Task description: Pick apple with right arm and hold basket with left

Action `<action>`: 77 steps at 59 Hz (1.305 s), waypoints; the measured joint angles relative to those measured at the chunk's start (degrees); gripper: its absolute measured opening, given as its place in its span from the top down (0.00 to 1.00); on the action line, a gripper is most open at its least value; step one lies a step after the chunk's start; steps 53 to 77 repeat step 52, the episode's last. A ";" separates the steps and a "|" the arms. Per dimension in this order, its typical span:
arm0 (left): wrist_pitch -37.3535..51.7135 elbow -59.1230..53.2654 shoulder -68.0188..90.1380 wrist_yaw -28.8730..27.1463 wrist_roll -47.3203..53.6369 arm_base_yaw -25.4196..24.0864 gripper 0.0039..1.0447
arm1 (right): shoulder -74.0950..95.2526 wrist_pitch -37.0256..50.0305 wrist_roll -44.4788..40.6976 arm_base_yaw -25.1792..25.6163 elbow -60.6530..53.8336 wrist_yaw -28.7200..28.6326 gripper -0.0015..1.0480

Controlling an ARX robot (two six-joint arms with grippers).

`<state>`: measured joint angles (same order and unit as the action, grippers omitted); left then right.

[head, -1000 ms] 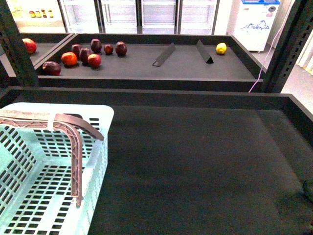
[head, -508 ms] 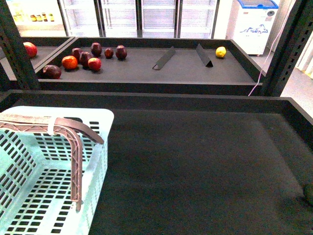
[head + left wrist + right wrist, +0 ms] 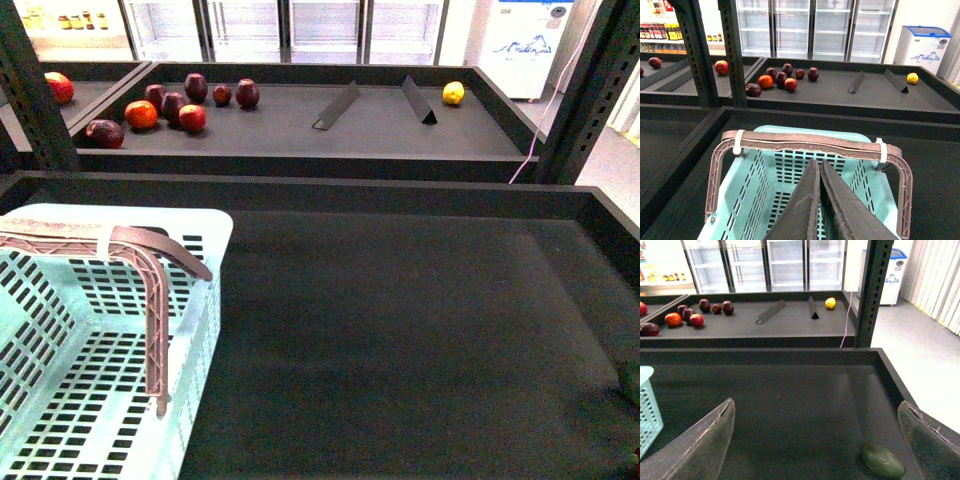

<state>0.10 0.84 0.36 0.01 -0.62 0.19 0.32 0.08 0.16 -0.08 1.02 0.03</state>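
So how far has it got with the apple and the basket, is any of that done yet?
Hardly started. The basket sits on the near shelf with nothing visible inside, and the left gripper hangs shut above it, not gripping the handle. The right gripper is wide open and holds nothing. The red fruit lies on the far shelf. Picking an apple and holding the basket are both left.
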 joint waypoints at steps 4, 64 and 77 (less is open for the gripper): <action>0.00 0.00 0.00 -0.02 0.00 0.00 0.97 | 0.00 0.00 0.00 0.00 0.00 -0.02 0.08; 0.00 0.00 0.00 -0.02 0.00 0.00 0.06 | 0.00 0.00 0.00 0.02 0.00 0.00 0.08; 0.00 0.00 0.00 -0.02 0.00 0.00 0.06 | 0.00 0.00 0.00 0.02 0.00 0.00 0.08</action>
